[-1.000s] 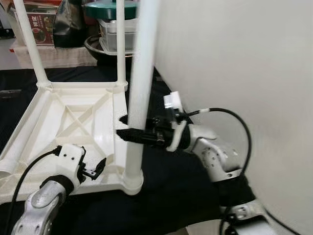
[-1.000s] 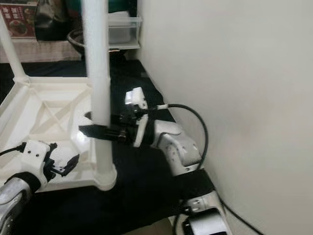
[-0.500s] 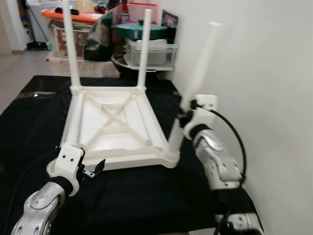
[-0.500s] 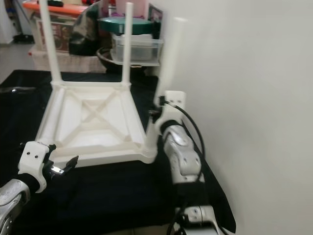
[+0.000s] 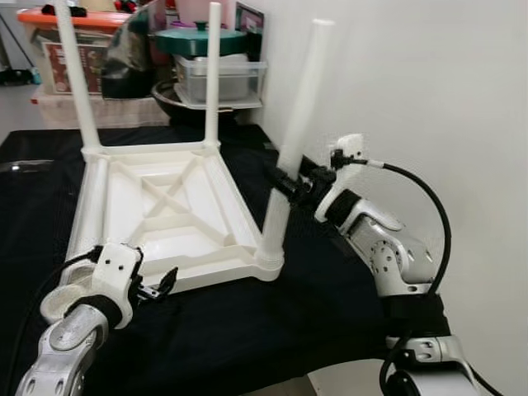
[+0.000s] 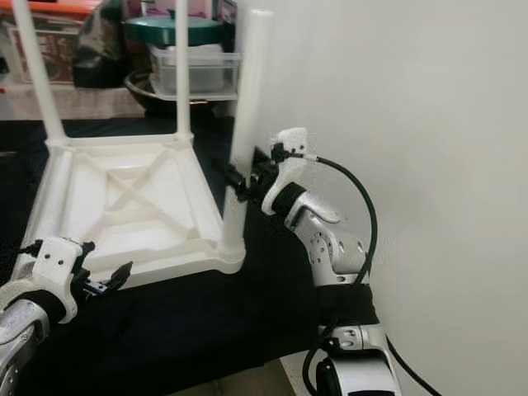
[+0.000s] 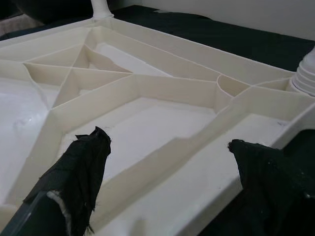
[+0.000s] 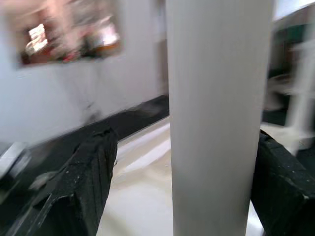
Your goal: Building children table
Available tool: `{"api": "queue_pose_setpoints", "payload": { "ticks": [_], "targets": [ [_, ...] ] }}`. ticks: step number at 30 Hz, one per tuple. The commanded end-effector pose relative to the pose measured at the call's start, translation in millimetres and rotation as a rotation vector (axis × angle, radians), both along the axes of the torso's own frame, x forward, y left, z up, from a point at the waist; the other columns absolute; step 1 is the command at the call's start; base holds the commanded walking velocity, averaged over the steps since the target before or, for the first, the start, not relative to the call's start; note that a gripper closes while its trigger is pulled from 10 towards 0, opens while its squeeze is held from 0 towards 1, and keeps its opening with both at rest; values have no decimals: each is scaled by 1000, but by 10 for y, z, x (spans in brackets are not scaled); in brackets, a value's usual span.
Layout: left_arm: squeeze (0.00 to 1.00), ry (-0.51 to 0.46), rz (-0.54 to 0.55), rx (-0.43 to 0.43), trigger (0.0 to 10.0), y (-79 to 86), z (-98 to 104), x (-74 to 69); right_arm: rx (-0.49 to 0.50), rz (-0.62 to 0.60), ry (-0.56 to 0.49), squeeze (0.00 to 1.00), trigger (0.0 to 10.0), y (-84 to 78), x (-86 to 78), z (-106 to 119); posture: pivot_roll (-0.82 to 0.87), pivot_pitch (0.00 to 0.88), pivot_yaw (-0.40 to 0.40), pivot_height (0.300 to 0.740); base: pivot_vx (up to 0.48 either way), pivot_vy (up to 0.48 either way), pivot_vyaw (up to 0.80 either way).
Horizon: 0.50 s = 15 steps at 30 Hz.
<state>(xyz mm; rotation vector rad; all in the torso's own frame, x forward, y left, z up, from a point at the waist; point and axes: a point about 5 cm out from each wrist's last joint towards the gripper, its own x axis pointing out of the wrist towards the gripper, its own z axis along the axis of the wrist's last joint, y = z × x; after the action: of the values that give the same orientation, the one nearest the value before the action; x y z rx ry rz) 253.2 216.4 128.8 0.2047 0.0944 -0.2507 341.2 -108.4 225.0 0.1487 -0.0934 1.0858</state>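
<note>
A white plastic children's table [image 5: 177,210] lies upside down on a black cloth. Two legs stand upright at its far corners [image 5: 74,78] [image 5: 213,74]. The near right leg [image 5: 295,132] sits in its corner socket [image 5: 268,262] and leans toward the wall. My right gripper [image 5: 286,183] is open, with this leg [image 8: 219,113] between its fingers [image 8: 83,182]; one finger touches it and a gap shows at the other. My left gripper [image 5: 158,285] is open at the table's near edge, its fingertips [image 7: 83,167] over the ribbed underside [image 7: 147,93].
A white wall [image 5: 429,91] runs close along the right side. Behind the table stand a clear lidded box [image 5: 219,74], a dark bowl and an orange-lidded bin [image 5: 49,41]. The cloth's front edge [image 5: 272,384] drops off near my body.
The head view has pulled back and shifted. The near right leg, upright a second ago, now leans toward the wall, with my right gripper at about the same height on it. My left gripper stays put.
</note>
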Motion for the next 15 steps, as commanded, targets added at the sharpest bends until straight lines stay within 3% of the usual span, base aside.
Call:
{"api": "queue_pose_setpoints", "payload": {
  "ticks": [1,2,6,7,8,10,14,15],
  "targets": [
    [0,-3,-4,-8,10000,-26,-3,3,-26,109,-3,0,10000,113,-29,-39,191,0,-117,740,0,0,0],
    [0,-3,-4,-9,10000,-28,-2,-5,-50,185,15,0,10000,176,-7,-125,201,0,-122,740,0,0,0],
    [0,-1,-8,-8,10000,-32,-5,-14,-111,233,32,0,10000,310,42,-269,207,0,-123,740,0,0,0],
    [0,-2,-11,-7,10000,-33,6,-11,-112,259,32,0,6196,435,19,-313,213,0,-122,740,0,0,0],
    [0,-3,-12,-7,10000,-33,9,-10,-110,267,31,0,6196,463,11,-321,213,0,-122,740,0,0,0],
    [0,-4,-15,-7,10000,-40,15,-3,-105,287,22,0,0,552,-51,-383,201,0,-116,740,0,0,0],
    [0,-1,-20,-7,10000,-53,4,8,-102,151,49,0,0,524,-19,-471,188,0,-112,740,0,0,0],
    [0,-1,-22,-8,10000,-57,0,8,-105,43,68,0,0,458,36,-503,177,0,-110,740,0,0,0]
  ]
}}
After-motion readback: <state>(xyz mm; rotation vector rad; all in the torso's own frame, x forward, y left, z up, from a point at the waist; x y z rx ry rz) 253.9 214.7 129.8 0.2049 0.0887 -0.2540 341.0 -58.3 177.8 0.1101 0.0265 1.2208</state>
